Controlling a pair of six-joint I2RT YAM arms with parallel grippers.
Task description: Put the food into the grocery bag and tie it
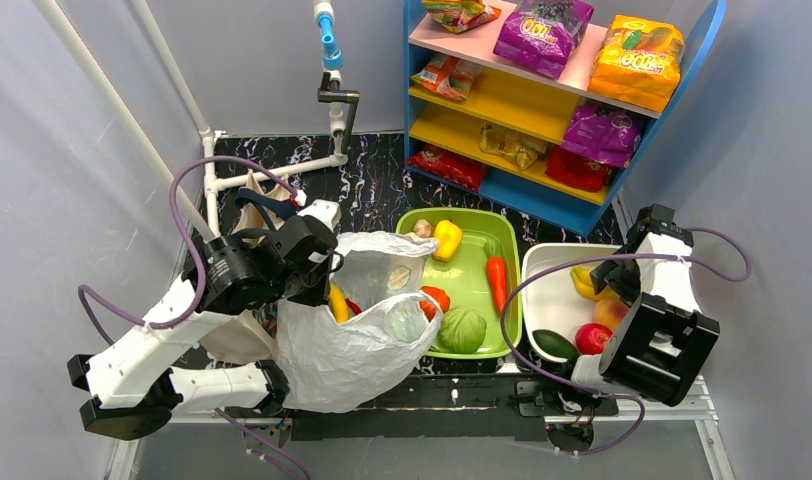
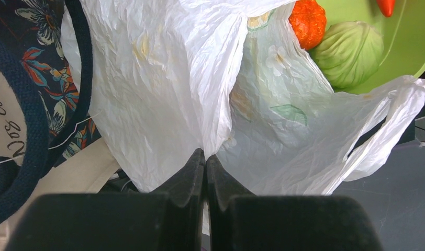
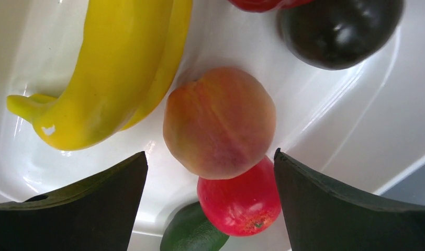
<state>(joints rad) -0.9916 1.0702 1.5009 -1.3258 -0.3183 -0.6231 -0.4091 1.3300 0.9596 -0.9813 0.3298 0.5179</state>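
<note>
The white grocery bag [image 1: 352, 345] stands open at the front left, with a yellow item and a red item showing inside. My left gripper [image 1: 320, 268] is shut on the bag's rim; the left wrist view shows its jaws [image 2: 205, 157] pinching the white plastic [image 2: 163, 89]. My right gripper [image 1: 650, 340] hangs open over the white tub [image 1: 542, 255]. In the right wrist view the peach [image 3: 219, 123] lies just ahead of its open, empty fingers [image 3: 208, 172], with the banana [image 3: 111, 68] to its left. Purple [image 1: 542, 30] and orange-yellow [image 1: 637, 60] snack packets sit on the shelf.
A green tray [image 1: 412, 215] between bag and tub holds a cabbage [image 1: 462, 330], carrot and yellow pepper. The tub also holds a red apple [image 3: 239, 201], an avocado [image 3: 192, 232] and a dark fruit [image 3: 338, 31]. A floral tote bag [image 2: 37, 104] lies to the left of the white bag.
</note>
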